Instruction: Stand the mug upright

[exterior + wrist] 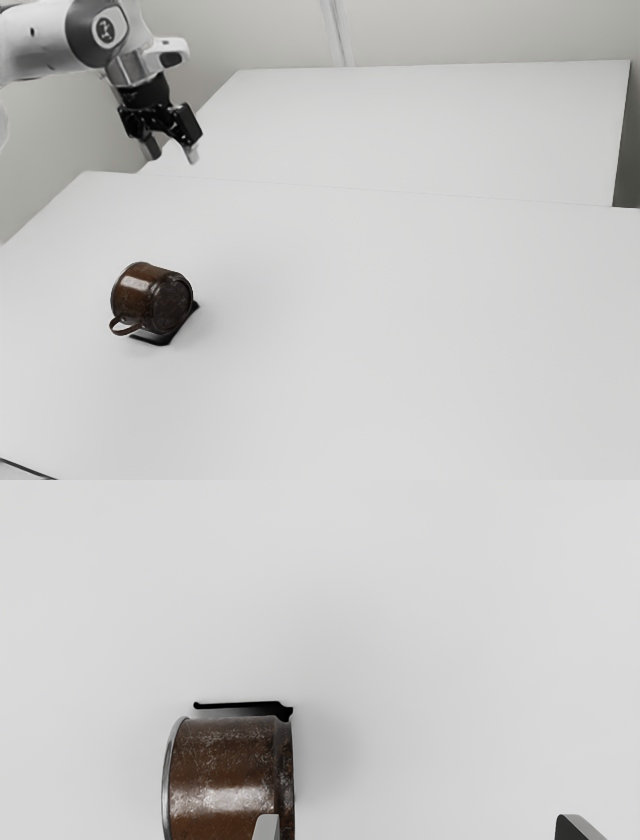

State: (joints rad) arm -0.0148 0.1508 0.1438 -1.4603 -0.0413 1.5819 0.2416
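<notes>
On the counter [400, 330], toward the exterior view's left, I have the mug [150, 292] lying on its side, so it is not upright. It's a brown, worn-looking piece with pale scuffs and scratches over its body. Its round base [174, 304] faces the exterior view's right and partly toward that camera, while the handle [125, 328] sticks out low on the near side, close to the counter. A black shadow [154, 339] lies against the counter under and just beside it.

My end effector [171, 152] is up in the air, well apart from the mug and nearer the exterior view's upper left corner, where the arm [40, 42] comes in. It is open and pointing down, its two fingers spread wide with nothing gripped between them.

Through the wrist view, one finger [267, 828] overlaps my sight of the mug near the base end, and the other finger [575, 827] sits over bare counter. The mug's thin silver rim [166, 780] is at the end turned away from that second finger. Behind the counter I can see another white surface [430, 120], and a thin dark line [28, 469] crosses the exterior view's lower left corner.
</notes>
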